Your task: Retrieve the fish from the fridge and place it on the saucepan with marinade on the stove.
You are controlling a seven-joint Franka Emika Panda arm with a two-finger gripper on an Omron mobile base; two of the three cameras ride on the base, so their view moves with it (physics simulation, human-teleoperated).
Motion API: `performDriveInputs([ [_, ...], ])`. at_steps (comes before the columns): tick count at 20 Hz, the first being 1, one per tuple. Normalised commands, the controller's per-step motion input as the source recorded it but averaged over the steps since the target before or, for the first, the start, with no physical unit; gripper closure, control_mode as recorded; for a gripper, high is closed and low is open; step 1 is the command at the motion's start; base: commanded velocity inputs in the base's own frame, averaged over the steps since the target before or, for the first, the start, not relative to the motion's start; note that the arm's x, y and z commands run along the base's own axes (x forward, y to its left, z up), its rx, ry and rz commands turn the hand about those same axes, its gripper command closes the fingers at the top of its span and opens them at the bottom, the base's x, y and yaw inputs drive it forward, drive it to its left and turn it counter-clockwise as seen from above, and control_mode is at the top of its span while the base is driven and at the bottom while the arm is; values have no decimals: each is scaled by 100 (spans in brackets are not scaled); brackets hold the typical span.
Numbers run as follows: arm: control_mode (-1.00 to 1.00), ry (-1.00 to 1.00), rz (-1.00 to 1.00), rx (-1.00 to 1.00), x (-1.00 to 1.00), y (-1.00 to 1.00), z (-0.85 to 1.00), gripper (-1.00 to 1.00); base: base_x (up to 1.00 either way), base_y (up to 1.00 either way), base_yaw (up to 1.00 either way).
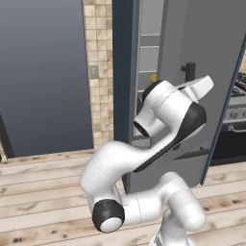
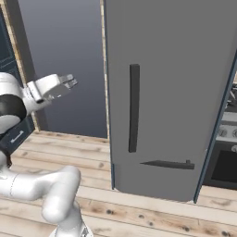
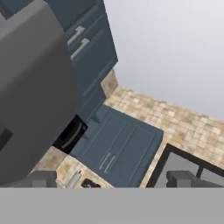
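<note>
- Gripper (image 2: 72, 82) hangs with its jaws spread wide and nothing between them, raised beside the fridge (image 2: 176, 92).
- Fish isn't visible; judging by the task it lies somewhere on the pale inner shelves (image 1: 149, 53), glimpsed through the gap of the part-open door.
- Door handle (image 2: 134, 109) stands upright, to the gripper's right.
- Stove (image 2: 227, 132) sits farther right, beyond the door.

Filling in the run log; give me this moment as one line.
stage: approach | fridge: door ajar, handle untouched | gripper: open, empty, apart from door | stove: right of fridge
</note>
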Motion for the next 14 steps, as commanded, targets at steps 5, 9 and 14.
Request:
performDriveInputs([
  [5,-100,-6,35,1,18,37,1,-100,0,0,0],
  [9,-100,-8,42,4,25,49,0,-100,0,0,0],
  [14,-100,0,35,15,43,49,0,-100,0,0,0],
])
